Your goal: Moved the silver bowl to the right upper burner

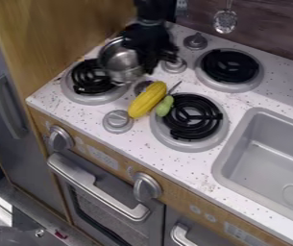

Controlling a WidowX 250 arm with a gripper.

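The bowl (124,61) is tilted near the worktop's (233,103) left edge, overlapping a burner (92,94) in view, immediately left of the gripper (159,58); whether that is open or closed, I cannot tell.

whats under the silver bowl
The front left burner shows beside and partly below the silver bowl, with its black coil and grey rim. The bowl covers part of that burner's right side, so whatever lies directly beneath the bowl cannot be seen.
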